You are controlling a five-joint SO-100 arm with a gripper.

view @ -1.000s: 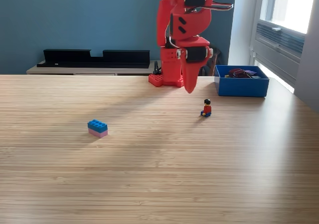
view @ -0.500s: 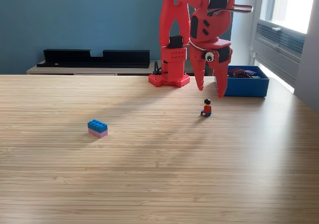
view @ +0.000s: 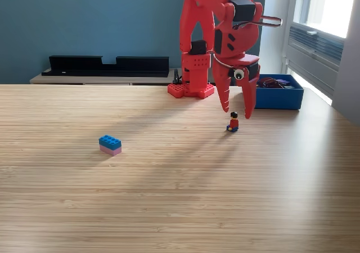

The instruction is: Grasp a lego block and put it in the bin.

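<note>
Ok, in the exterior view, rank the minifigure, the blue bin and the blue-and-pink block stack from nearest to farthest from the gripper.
1. The minifigure: on the table just below the open gripper, between its fingertips.
2. The blue bin: behind the gripper, toward the exterior view's right.
3. The blue-and-pink block stack: far off toward the exterior view's left, on the table.

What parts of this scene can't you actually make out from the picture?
- Exterior view: the bin's contents, mostly hidden by its front wall; only dark pieces show.
- The bin's near-left corner, behind the gripper.
- The small figure's details, too small.
- The arm's top, cut off by the upper edge.
</note>
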